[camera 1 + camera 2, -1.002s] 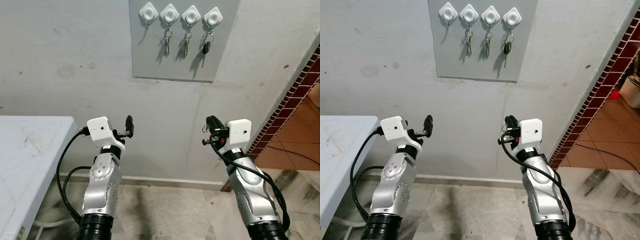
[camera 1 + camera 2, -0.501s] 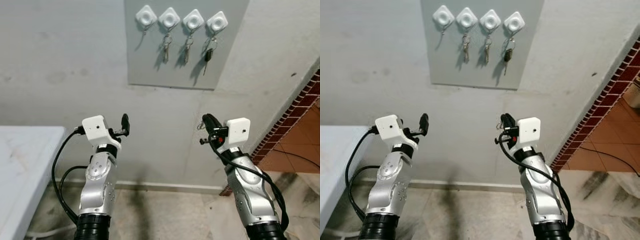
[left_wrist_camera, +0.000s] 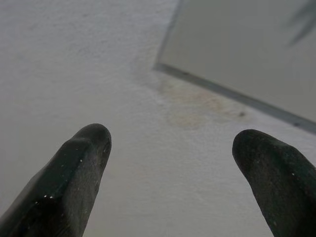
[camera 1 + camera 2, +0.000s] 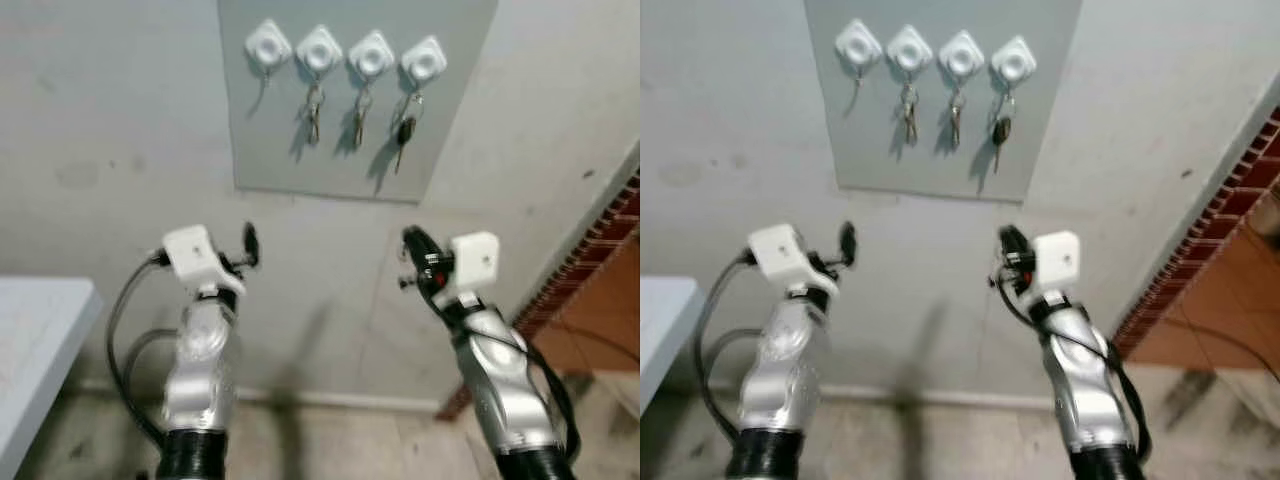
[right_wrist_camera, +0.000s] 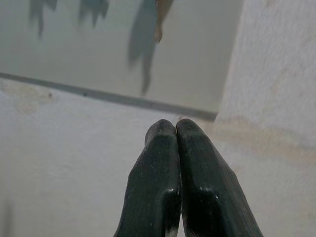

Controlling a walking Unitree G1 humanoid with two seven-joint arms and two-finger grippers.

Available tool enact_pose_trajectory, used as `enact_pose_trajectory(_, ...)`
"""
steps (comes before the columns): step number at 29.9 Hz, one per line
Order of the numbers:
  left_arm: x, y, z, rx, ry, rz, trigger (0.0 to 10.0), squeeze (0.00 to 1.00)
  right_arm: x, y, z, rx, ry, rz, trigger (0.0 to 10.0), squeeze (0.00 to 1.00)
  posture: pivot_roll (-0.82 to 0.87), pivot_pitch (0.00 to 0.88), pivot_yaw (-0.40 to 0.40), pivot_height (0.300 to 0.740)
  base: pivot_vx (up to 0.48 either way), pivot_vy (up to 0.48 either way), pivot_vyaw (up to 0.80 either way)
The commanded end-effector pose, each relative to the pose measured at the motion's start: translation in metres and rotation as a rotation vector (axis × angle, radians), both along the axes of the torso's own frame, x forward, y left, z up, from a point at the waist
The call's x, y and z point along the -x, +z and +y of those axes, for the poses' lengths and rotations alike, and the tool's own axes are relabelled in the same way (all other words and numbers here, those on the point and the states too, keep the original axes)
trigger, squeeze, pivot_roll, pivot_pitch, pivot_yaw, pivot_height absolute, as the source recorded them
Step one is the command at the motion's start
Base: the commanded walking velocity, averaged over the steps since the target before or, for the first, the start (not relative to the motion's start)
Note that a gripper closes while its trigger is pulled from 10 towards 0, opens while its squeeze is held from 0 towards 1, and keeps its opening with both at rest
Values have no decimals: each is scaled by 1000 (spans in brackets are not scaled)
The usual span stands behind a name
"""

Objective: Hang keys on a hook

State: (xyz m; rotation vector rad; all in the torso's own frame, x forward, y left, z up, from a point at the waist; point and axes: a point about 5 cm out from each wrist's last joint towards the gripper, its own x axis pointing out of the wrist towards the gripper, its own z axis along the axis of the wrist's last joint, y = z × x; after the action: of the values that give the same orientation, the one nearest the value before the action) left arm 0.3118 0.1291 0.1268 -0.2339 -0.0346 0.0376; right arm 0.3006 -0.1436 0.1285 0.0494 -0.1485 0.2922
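Both arms moved closer under grey board (image 4: 355,110) since earlier frame. Left claw (image 3: 173,170) spread, empty, below board's lower-left corner. Right claw (image 5: 177,148) clenched (held item not discernible) below board. Three key sets (image 4: 357,115) hang on board's hooks; leftmost hook (image 4: 267,46) bare.

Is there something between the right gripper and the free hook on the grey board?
Yes, keys hanging on other hooks. The right gripper is below the grey board; the free hook is the leftmost, and the board's lower part and hanging keys lie between. The other three hooks carry keys.
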Motion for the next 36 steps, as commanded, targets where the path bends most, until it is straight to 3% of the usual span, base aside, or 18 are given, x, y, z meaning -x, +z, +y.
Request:
enact_pose_trajectory(1,-1,7,2,-27,8,-22,10000,0,-2,7,7,-8,46,-17,10000,0,8,0,-57,740,0,0,0)
enact_pose_trajectory(3,-1,15,-3,-78,-21,-57,10000,0,-3,14,15,-4,123,-44,10000,0,7,0,-54,740,0,0,0)
enact_pose_trajectory(8,-1,24,-6,-99,-41,-92,10000,0,-8,26,22,0,190,-82,10000,0,2,0,-50,740,0,0,0)
enact_pose_trajectory(16,0,57,-6,-124,-120,-207,10000,0,-30,65,42,2,316,-201,10000,0,-3,0,-41,740,0,0,0)
enact_pose_trajectory(36,5,72,-11,-120,-172,-233,10000,0,-45,101,86,-53,568,-280,10000,0,25,0,-61,740,0,0,0)
